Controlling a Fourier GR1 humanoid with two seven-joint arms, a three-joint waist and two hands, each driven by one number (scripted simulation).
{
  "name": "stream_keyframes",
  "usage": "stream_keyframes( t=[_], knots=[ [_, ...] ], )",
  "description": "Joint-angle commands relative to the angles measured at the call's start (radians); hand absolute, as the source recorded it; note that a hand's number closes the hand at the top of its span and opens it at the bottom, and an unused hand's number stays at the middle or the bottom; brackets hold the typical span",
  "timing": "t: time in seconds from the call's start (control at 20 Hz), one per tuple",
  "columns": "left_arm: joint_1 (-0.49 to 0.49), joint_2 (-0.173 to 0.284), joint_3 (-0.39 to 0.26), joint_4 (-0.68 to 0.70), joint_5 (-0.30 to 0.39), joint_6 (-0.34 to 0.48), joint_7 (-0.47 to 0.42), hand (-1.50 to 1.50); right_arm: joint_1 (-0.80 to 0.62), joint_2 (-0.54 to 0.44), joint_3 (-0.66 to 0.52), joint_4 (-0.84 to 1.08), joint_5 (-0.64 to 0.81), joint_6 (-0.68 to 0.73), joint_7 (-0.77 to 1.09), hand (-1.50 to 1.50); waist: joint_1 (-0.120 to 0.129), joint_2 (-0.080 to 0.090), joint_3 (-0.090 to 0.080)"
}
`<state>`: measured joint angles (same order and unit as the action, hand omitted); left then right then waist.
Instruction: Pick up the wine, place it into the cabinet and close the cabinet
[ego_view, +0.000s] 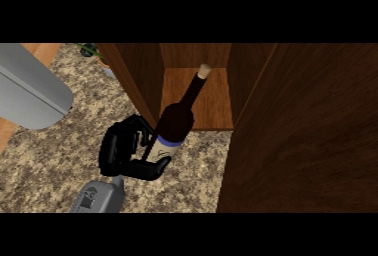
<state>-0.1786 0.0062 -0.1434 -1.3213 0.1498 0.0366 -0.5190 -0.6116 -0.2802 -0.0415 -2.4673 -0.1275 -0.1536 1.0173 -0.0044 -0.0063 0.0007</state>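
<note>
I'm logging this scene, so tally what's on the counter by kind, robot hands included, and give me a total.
Wine bottle: 1
Wooden cabinet, door open: 1
Black hand, curled round the bottle: 1
Grey rounded object at the left: 1
Potted plant at the top left: 1
Total: 5

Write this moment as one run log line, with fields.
hand: left hand, fingers curled on wine bottle | bottle: tilted, neck toward open cabinet | door: open | right hand: not visible
</note>
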Motion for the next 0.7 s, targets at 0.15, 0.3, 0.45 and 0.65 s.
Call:
stream_keyframes(
  t=[0.15, 0.3, 0.45, 0.65],
  knots=[
    [-0.049, -0.006, -0.188, -0.229, 0.072, 0.212, 0.245, 1.50, 0.068, 0.030, 0.016, -0.100, -0.074, 0.004, 0.035, -1.50, -0.001, 0.001, 0.000],
    [-0.088, -0.006, -0.217, -0.319, 0.043, 0.292, 0.347, 1.50, 0.016, -0.015, -0.097, -0.097, -0.165, 0.003, 0.094, -1.50, -0.004, -0.002, 0.001],
    [-0.212, -0.006, -0.232, -0.276, 0.049, 0.392, 0.424, 1.50, -0.019, 0.018, -0.009, -0.027, -0.077, -0.014, 0.045, -1.50, -0.003, 0.003, -0.001],
    [-0.321, -0.006, -0.215, -0.286, 0.022, 0.478, 0.542, 1.50, 0.018, 0.001, -0.029, -0.097, -0.107, -0.005, 0.093, -1.50, -0.007, 0.000, 0.000]
  ],
)
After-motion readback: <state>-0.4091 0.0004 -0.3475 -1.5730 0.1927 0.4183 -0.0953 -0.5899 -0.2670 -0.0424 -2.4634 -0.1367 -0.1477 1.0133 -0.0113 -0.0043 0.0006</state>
